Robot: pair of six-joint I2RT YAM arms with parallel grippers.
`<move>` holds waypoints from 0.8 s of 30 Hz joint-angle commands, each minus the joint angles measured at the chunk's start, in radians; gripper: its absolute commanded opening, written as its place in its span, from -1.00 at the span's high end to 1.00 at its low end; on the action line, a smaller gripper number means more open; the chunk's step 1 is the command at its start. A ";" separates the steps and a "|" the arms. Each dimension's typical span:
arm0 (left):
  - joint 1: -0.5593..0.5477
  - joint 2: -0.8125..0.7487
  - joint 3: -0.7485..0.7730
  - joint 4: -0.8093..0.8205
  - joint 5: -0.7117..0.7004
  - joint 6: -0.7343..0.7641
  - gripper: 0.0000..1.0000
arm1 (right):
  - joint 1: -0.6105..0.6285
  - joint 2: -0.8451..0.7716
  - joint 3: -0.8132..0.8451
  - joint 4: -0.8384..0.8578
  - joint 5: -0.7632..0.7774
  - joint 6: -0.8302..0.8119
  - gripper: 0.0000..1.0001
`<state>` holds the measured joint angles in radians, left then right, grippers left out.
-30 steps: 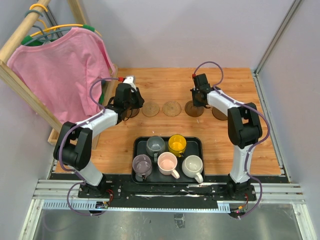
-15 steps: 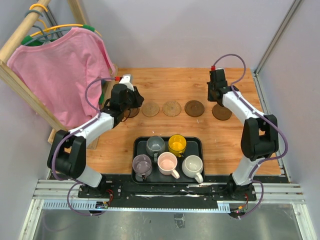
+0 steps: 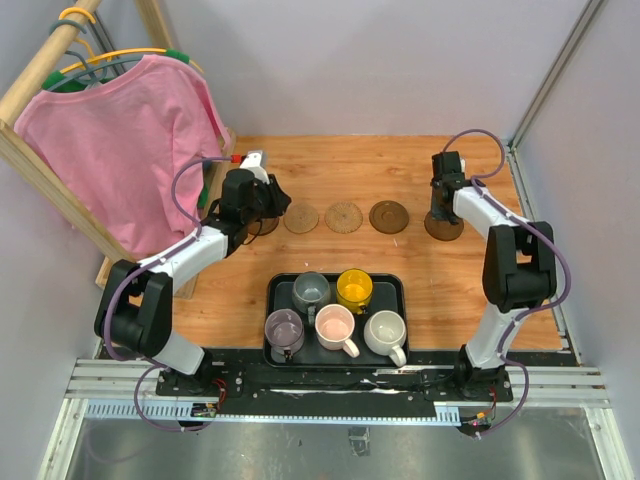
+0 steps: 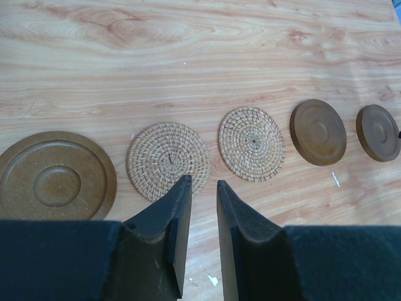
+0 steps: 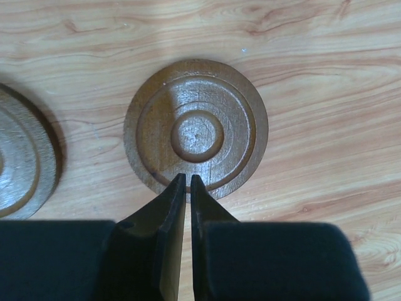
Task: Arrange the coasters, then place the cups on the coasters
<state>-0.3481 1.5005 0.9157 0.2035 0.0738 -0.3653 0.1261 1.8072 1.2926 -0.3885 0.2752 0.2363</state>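
top external shows five coasters (image 3: 389,216), five cups (image 3: 354,288).

Three dark brown round wooden coasters (image 4: 317,132) carry concentric turned rings; two tan woven round coasters (image 4: 251,143) show a spiral weave. The black rectangular tray (image 3: 271,298) holds a mauve-purple mug (image 3: 284,328), grey-blue mug (image 3: 311,289), bright yellow mug (image 3: 354,287), pale pink mug (image 3: 334,325) and off-white mug (image 3: 385,331). The wooden counter (image 3: 340,170) is honey-orange with wavy grain.

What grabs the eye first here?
The pink shirt on the wooden rack at far left, oddly out of place. Then five coasters in a row across mid-table, left gripper and right gripper at its ends, and five coloured mugs packed in a black tray near the arm bases.
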 commanded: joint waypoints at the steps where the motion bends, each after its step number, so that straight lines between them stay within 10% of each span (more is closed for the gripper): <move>1: 0.005 -0.012 -0.016 0.033 0.023 -0.004 0.45 | -0.033 0.055 0.016 -0.028 0.028 0.027 0.84; 24: 0.005 0.006 -0.019 0.036 0.025 -0.021 0.45 | -0.051 0.199 0.103 -0.026 -0.083 0.021 0.87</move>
<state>-0.3481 1.5005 0.9062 0.2085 0.0921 -0.3779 0.0952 1.9675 1.3594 -0.3950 0.2314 0.2573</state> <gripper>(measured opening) 0.276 0.063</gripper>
